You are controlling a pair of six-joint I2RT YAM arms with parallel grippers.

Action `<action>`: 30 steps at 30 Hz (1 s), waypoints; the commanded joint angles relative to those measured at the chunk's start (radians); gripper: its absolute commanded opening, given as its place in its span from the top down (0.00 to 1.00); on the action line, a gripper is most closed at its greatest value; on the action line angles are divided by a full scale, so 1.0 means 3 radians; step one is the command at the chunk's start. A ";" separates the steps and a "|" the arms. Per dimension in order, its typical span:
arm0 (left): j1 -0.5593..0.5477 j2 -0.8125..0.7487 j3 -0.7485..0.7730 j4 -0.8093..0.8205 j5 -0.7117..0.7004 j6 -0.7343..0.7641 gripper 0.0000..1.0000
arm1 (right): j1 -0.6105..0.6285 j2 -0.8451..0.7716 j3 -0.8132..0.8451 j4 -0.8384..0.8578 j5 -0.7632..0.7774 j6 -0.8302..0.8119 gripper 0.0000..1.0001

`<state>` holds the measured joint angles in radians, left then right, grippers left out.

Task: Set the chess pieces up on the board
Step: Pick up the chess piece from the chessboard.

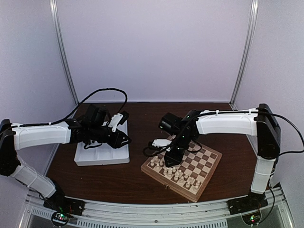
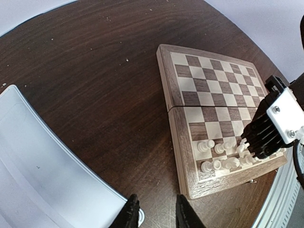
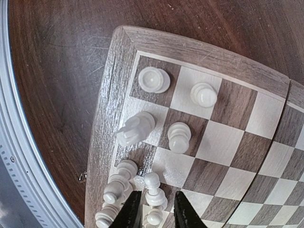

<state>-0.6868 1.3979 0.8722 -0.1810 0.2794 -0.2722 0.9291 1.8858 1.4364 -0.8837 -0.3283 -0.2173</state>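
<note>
The board (image 1: 205, 161) lies at the front right of the table, with several cream-white chess pieces (image 1: 178, 172) along its near-left side. My right gripper (image 1: 170, 154) hangs over that corner. In the right wrist view the right gripper (image 3: 157, 211) is open, its fingers either side of an upright white pawn (image 3: 154, 190) with a thin gap on each side. A knight (image 3: 135, 129) and a rook (image 3: 153, 80) stand beyond it. My left gripper (image 2: 159, 213) is open and empty, over bare table beside the tray's corner. No dark pieces are in view.
A white compartmented tray (image 1: 102, 156) sits left of the board, under the left arm. The metal rail (image 3: 19, 156) runs along the table's near edge, close to the board's corner.
</note>
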 commanded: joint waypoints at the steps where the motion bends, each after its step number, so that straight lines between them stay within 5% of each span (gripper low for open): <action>1: 0.0024 -0.0013 -0.0028 0.0146 0.0007 -0.0018 0.73 | -0.0019 0.0074 0.0115 -0.0084 -0.0062 -0.0069 0.75; 30: 0.0027 0.0014 -0.0018 0.0142 -0.0011 -0.0018 0.72 | -0.0019 0.0278 0.0193 -0.0111 -0.0087 -0.0119 0.77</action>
<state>-0.6868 1.3979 0.8722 -0.1810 0.2794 -0.2722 0.9287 1.9553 1.4628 -0.9085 -0.3424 -0.2401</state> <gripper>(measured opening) 0.275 0.233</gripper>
